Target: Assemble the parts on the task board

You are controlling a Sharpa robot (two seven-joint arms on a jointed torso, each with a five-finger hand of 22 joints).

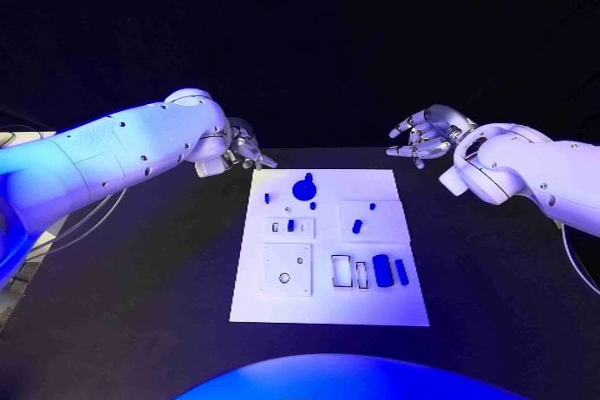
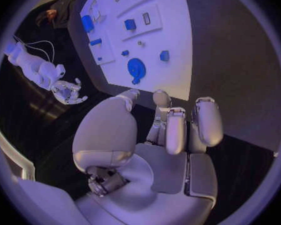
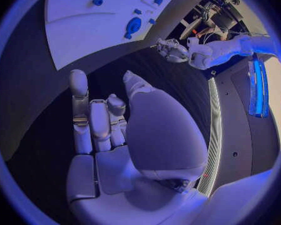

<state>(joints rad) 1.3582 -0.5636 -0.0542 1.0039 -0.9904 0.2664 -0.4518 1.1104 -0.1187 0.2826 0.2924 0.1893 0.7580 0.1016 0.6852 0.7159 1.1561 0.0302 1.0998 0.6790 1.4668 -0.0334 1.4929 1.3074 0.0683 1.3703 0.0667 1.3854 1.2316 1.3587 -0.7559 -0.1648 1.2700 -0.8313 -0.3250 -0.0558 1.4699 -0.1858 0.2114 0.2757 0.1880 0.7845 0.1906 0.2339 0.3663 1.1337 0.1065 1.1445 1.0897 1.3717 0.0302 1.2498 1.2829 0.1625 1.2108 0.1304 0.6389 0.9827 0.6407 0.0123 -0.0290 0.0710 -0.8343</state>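
The white task board (image 1: 328, 304) lies in the middle of the black table. Near its far end sits a round blue part (image 1: 304, 189) with a short stem; the same part appears in the left wrist view (image 2: 135, 67) and right wrist view (image 3: 133, 26). Small blue parts (image 1: 356, 226) lie mid-board, and two longer blue parts (image 1: 389, 271) stand by the rectangular slots at the near right. My left hand (image 1: 238, 147) hovers off the board's far left corner, fingers apart, holding nothing (image 2: 168, 127). My right hand (image 1: 427, 133) hovers off the far right corner, fingers loosely spread and empty (image 3: 106, 122).
A square plate with holes (image 1: 286, 268) sits on the board's near left. Bare black table (image 1: 138, 278) stretches on both sides of the board. Cables (image 1: 75, 231) hang off the table's left edge.
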